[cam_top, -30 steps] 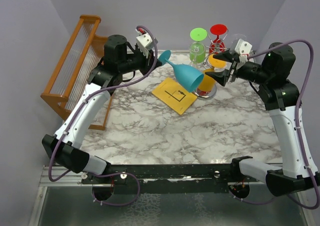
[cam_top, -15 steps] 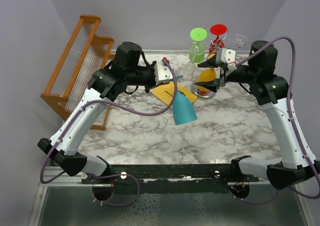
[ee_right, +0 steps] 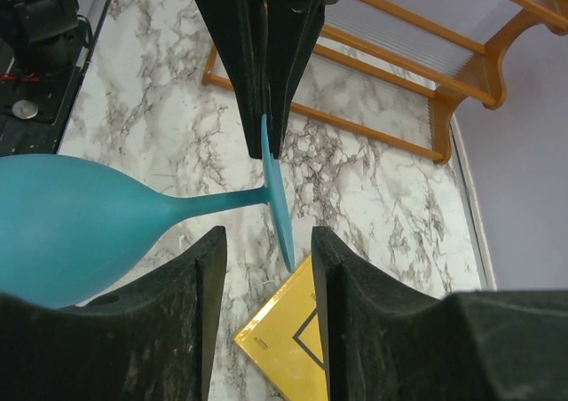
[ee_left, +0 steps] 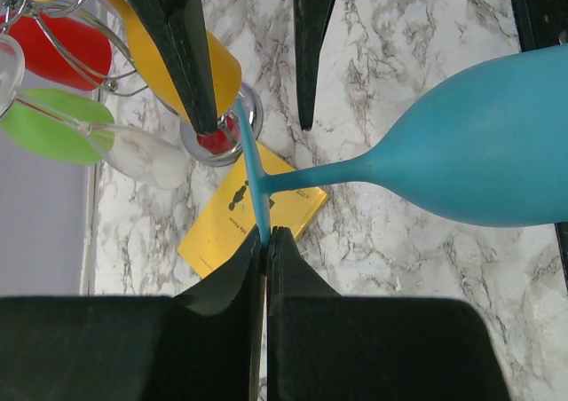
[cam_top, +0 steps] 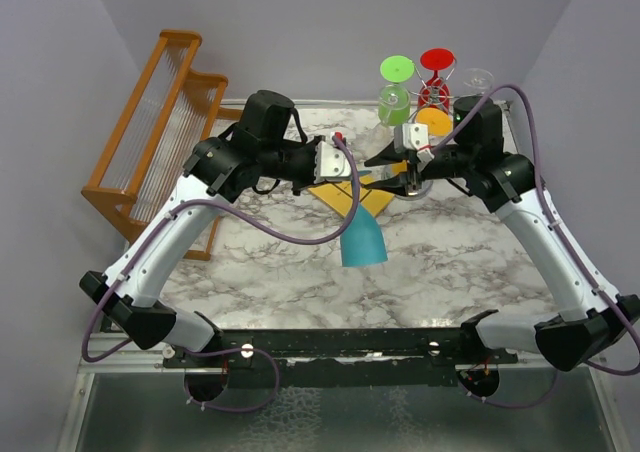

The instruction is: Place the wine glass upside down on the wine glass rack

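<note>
The blue wine glass hangs bowl-down over the table. My left gripper is shut on the rim of its thin foot disc. From the opposite side, my right gripper is open, and the far edge of the foot reaches between its fingers without touching them. In the top view the two grippers meet tip to tip, left and right. The silver wine glass rack stands behind the right gripper, its round base showing in the left wrist view.
Green, red, clear and orange glasses hang on the rack. A yellow card lies on the marble below the glass. A wooden slatted rack stands at the left edge.
My left arm has swung the glass right and down, so its bowl now hangs below. My right gripper has come left from the rack to the glass foot, and its jaws have narrowed.
</note>
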Motion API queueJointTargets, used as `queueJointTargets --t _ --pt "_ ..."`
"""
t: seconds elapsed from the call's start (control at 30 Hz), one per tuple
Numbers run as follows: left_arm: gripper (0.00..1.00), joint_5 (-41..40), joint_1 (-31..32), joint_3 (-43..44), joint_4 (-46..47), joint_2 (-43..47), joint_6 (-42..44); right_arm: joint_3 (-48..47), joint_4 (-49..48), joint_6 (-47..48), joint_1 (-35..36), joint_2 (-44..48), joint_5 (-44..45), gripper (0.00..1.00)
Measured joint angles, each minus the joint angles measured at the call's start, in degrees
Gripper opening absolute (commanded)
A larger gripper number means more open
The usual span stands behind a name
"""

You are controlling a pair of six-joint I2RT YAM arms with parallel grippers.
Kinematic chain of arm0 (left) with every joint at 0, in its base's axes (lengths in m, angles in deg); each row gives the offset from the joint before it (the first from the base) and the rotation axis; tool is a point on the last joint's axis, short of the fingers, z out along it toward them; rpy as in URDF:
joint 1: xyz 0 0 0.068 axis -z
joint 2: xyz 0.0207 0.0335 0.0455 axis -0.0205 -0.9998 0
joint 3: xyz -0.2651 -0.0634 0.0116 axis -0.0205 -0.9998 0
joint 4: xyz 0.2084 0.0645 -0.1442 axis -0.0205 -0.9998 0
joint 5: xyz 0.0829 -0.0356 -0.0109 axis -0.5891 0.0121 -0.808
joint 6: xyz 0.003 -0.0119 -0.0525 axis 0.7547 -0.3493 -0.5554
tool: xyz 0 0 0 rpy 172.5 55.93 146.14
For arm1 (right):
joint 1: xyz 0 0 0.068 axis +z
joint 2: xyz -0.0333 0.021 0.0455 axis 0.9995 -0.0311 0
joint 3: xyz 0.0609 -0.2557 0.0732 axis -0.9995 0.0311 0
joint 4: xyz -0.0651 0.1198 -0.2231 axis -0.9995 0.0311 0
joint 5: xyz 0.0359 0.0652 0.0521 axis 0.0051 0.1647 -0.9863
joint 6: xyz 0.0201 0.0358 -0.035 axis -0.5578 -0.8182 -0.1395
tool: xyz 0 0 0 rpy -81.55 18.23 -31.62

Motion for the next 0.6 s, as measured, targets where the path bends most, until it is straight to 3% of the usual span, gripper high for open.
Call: queueJointTargets --t 0.2,0.33,0.4,0.43,0.6 --pt "0.0 1.1 0.0 0.0 -0.7 -0.3 0.9 0.9 -1.3 0.3 1.4 -1.5 0.0 0.25" --pt "0.0 1.4 0.0 0.0 -0.7 -0.3 1.2 0.9 -1.5 0.5 1.8 -2.2 0.0 0.02" --pt "0.0 1.4 0.0 0.0 -0.8 -0.3 1.5 1.0 -1.6 0.8 1.8 -2.2 0.1 0.01" --pt "0.02 1.4 0.0 0.0 -0.7 -0.3 1.7 1.0 -1.4 1.0 1.8 -2.2 0.0 0.01" --pt "0.32 1.0 -0.1 -0.4 -0.6 -0.3 2.3 1.5 -0.8 2.1 1.9 -1.9 1.0 0.01"
